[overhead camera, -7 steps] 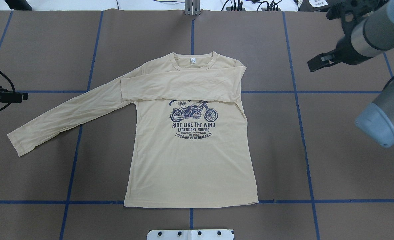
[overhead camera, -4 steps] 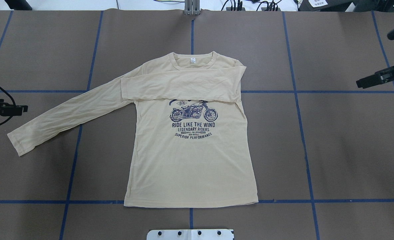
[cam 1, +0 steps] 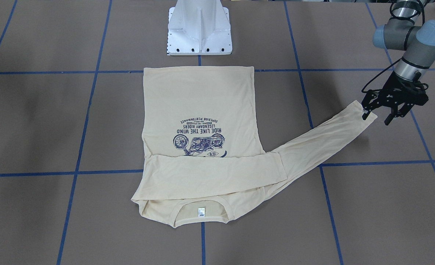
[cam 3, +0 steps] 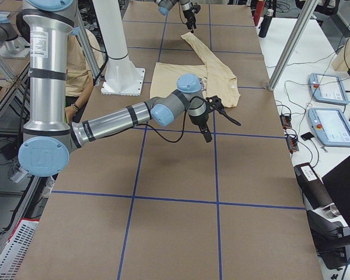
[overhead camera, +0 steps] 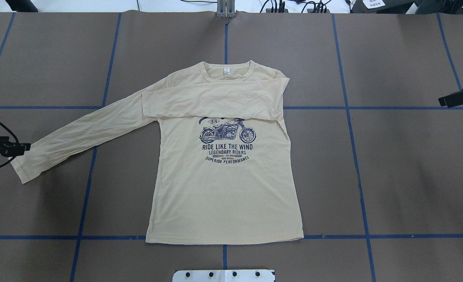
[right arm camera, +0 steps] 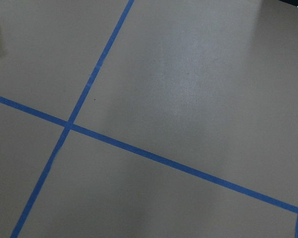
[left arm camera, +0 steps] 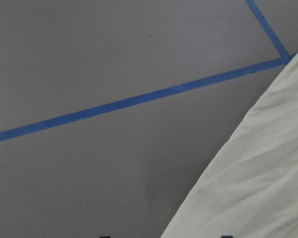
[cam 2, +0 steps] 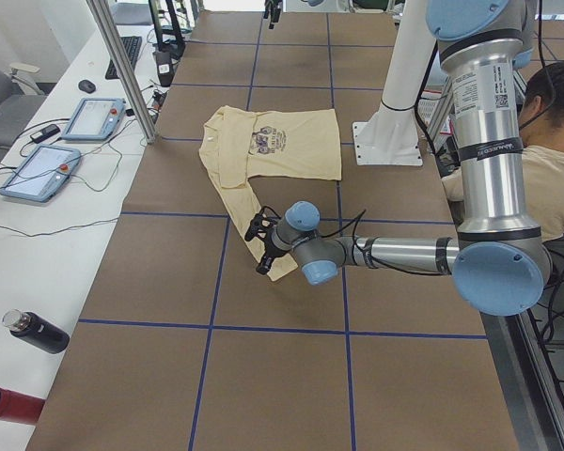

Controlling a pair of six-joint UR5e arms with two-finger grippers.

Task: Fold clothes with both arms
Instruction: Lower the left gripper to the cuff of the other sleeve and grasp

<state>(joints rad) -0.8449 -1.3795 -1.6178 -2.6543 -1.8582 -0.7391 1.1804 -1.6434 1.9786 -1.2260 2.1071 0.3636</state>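
Note:
The cream-yellow long-sleeved shirt (overhead camera: 223,188) lies flat, print side up, in the middle of the table. One sleeve is folded across the chest (overhead camera: 216,101). The other sleeve (overhead camera: 82,133) stretches out to the overhead view's left, and its cuff (cam 1: 361,112) lies flat. My left gripper (cam 1: 376,116) is open at that cuff, with one finger (cam 1: 364,112) over the cuff's edge and the other past its end. The left wrist view shows the sleeve (left arm camera: 253,183) at its lower right. My right gripper (cam 3: 223,131) is open and empty above bare table, far from the shirt. One of its fingers (overhead camera: 453,99) shows at the overhead view's right edge.
The white pedestal base (cam 1: 200,29) stands behind the shirt's hem. Blue tape lines (overhead camera: 353,117) grid the brown table. A side table with tablets (cam 2: 70,141) and bottles (cam 2: 33,331) runs along the far edge. An operator (cam 2: 545,150) sits beside the base.
My left gripper has moved toward the robot's side, down to the sleeve cuff. My right arm has drawn back to the right, almost out of the overhead view. The shirt has not moved.

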